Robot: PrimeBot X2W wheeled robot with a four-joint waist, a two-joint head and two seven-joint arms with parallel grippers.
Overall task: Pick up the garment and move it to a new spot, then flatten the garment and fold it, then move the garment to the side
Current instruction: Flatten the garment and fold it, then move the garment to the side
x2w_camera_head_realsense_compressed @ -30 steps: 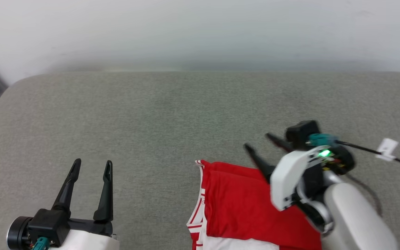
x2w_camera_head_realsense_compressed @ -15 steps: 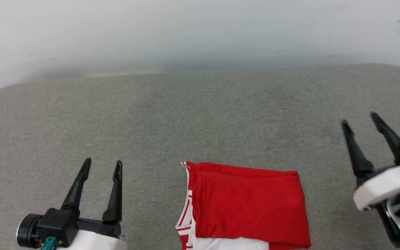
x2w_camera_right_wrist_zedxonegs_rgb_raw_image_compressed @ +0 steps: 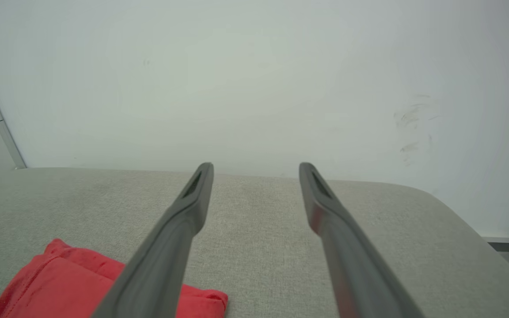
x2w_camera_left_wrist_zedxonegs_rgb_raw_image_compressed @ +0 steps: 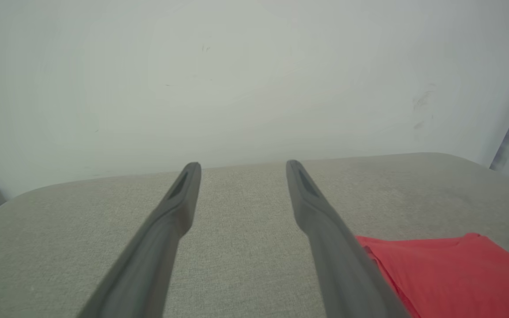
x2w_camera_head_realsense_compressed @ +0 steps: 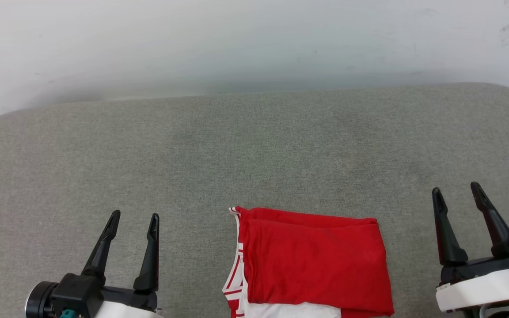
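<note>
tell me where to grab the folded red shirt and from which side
Probably the right edge of the red T-shirt, coming in low from the right with the open right pincer. It lies folded flat on the grey cushion; that edge looks like a closed fold, while the left edge shows loose striped trim.

Head cam looks down on cushion [x2w_camera_head_realsense_compressed: 254,145]; wrist cams low, facing wall [x2w_camera_left_wrist_zedxonegs_rgb_raw_image_compressed: 237,79]; all share garment [x2w_camera_head_realsense_compressed: 312,260].

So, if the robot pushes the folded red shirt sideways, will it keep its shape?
Probably floppy: the garment is thin cloth in loose layers, so a push at one edge may bunch it. It likely drags rather than slides, since the grey surface looks textured. It seems light.
</note>
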